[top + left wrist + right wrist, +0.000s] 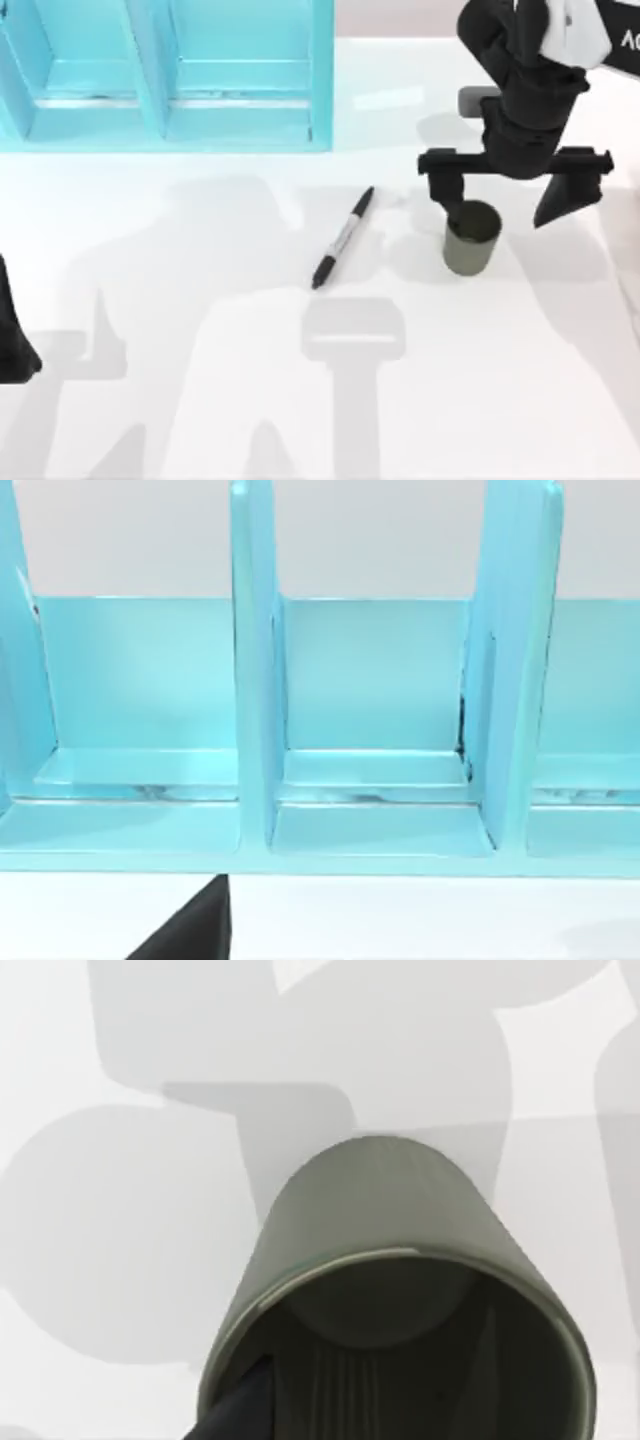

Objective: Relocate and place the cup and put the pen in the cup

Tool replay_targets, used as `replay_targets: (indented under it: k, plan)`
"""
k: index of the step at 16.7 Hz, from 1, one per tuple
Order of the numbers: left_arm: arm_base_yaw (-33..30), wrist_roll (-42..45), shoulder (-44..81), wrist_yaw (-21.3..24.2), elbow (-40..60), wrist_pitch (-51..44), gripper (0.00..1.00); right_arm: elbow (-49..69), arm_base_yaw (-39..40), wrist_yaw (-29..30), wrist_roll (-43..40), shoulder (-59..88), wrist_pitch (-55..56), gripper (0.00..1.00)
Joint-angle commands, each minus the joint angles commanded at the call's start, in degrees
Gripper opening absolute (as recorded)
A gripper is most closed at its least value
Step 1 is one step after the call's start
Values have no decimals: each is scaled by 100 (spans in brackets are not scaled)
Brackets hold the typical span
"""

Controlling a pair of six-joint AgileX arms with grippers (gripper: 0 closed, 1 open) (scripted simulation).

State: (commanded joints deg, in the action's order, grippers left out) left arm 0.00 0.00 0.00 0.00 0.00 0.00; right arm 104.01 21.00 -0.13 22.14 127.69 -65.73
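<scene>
The olive-grey cup (472, 240) stands upright on the white table, right of centre. My right gripper (500, 216) hangs open just above it. One of its fingers (449, 203) is over the cup's left rim, and the other is well off to the cup's right. The cup (400, 1290) appears from above in the right wrist view, its inside bare, with a dark fingertip (238, 1410) at its rim. The pen (343, 238) lies flat and slanted on the table left of the cup, apart from it. My left arm (15, 340) is parked at the table's left edge.
A light-blue divided rack (170, 70) stands along the back left of the table. The left wrist view faces its compartments (370, 690). Bare white table (200, 400) stretches in front of the pen and cup.
</scene>
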Motion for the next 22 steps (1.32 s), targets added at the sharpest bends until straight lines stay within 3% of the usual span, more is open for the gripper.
replay_targets:
  k: [7,11,22]
  plan:
    - [0,0,0,0,0,0,100,10,-16,2,-1,4,-12,100]
    - [0,0,0,0,0,0,100,637,7,-2,-8,244,-571,100]
    - [0,0,0,0,0,0,100,5484,-25,7,-5,1347,-4092,100]
